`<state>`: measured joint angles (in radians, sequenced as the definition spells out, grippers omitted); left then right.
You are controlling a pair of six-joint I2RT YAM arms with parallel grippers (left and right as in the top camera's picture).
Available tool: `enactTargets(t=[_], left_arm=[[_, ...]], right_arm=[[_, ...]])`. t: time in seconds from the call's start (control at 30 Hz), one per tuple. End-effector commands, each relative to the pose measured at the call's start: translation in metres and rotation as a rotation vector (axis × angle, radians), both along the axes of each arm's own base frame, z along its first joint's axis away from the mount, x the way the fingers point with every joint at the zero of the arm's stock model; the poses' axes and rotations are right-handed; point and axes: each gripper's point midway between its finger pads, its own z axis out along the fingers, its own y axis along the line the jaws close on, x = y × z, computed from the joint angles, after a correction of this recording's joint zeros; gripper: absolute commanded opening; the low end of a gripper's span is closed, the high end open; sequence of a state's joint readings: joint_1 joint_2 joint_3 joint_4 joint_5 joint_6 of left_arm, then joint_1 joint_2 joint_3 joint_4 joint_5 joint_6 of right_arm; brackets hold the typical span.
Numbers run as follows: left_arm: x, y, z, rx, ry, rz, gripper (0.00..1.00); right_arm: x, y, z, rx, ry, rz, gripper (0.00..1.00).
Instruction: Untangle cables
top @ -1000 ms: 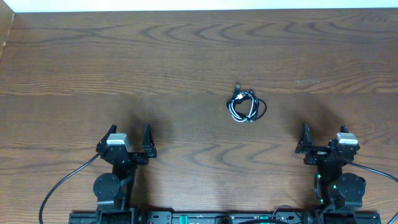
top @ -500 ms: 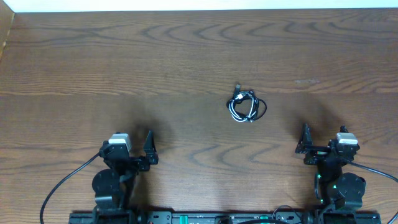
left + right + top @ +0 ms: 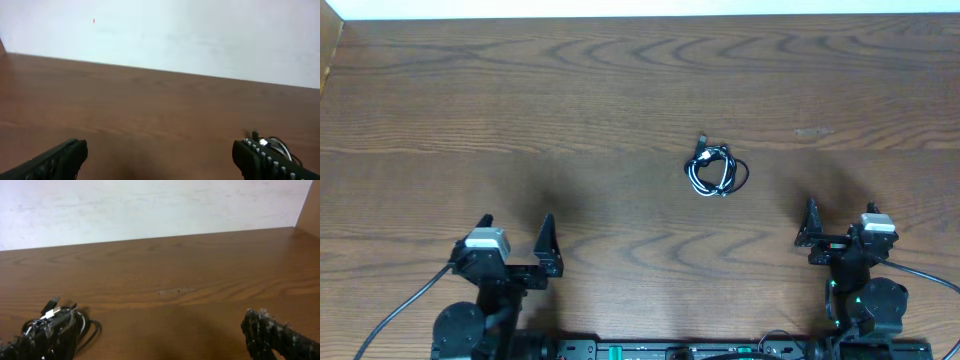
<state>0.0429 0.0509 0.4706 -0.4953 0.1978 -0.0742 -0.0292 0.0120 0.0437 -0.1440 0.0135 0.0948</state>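
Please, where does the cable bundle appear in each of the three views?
Overhead: cable bundle slightly right of centre.
Left wrist: cable bundle bottom right, partly hidden.
Right wrist: cable bundle bottom left.
Shared landmark: the white wall at the far side.

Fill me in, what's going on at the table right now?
Nothing is being handled yet. The cables lie on the table in a small knotted bundle, untouched. The left gripper and right gripper sit open and empty near the front edge, apart from the bundle; the right one is nearer to it.
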Motion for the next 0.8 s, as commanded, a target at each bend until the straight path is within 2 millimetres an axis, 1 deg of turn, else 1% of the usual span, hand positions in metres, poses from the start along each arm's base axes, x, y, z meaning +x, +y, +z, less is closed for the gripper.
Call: enactTargets(t=[0.0, 0.03, 0.07, 0.17, 0.27, 0.37, 0.43, 0.5, 0.53, 0.57, 0.63, 0.67, 0.73, 0.77], left_arm=[[0.003, -0.015, 0.008, 0.1, 0.026, -0.107, 0.98], [0.005, -0.018, 0.005, 0.107, 0.049, -0.133, 0.98], [0.01, -0.023, -0.002, 0.093, 0.109, -0.166, 0.98], [0.016, -0.031, -0.007, 0.068, 0.2, -0.216, 0.98], [0.025, -0.037, -0.001, 0.059, 0.233, -0.257, 0.98], [0.033, -0.036, 0.01, 0.075, 0.239, -0.263, 0.98], [0.035, -0.036, 0.016, 0.076, 0.232, -0.262, 0.98], [0.036, -0.036, 0.023, 0.078, 0.217, -0.262, 0.98], [0.035, -0.036, 0.027, 0.08, 0.21, -0.261, 0.98], [0.035, -0.036, 0.029, 0.08, 0.205, -0.261, 0.98], [0.035, -0.037, 0.033, 0.08, 0.196, -0.262, 0.98], [0.034, -0.038, 0.033, 0.079, 0.196, -0.268, 0.98], [0.033, -0.041, 0.034, 0.072, 0.194, -0.288, 0.98], [0.032, -0.043, 0.034, 0.069, 0.194, -0.299, 0.98]], right_arm=[[0.0, 0.002, 0.0, -0.006, -0.006, 0.009, 0.99], [0.0, 0.002, -0.001, -0.005, -0.003, 0.009, 0.99], [0.0, 0.002, -0.001, -0.006, -0.004, 0.009, 0.99], [0.0, 0.001, -0.001, -0.006, -0.004, 0.008, 0.99], [0.001, 0.002, 0.002, -0.003, -0.016, 0.013, 0.99], [0.001, 0.014, 0.007, 0.017, -0.034, 0.078, 0.99], [0.001, 0.023, 0.016, 0.041, -0.073, 0.128, 0.99], [-0.001, 0.034, 0.036, 0.115, -0.143, 0.196, 0.99], [-0.004, 0.042, 0.053, 0.154, -0.203, 0.246, 0.99], [-0.006, 0.047, 0.064, 0.166, -0.243, 0.279, 0.99], [-0.02, 0.062, 0.105, 0.141, -0.391, 0.379, 0.99], [-0.028, 0.066, 0.122, 0.124, -0.454, 0.409, 0.99], [-0.045, 0.07, 0.157, 0.09, -0.576, 0.444, 0.99], [-0.051, 0.071, 0.168, 0.081, -0.61, 0.448, 0.99]])
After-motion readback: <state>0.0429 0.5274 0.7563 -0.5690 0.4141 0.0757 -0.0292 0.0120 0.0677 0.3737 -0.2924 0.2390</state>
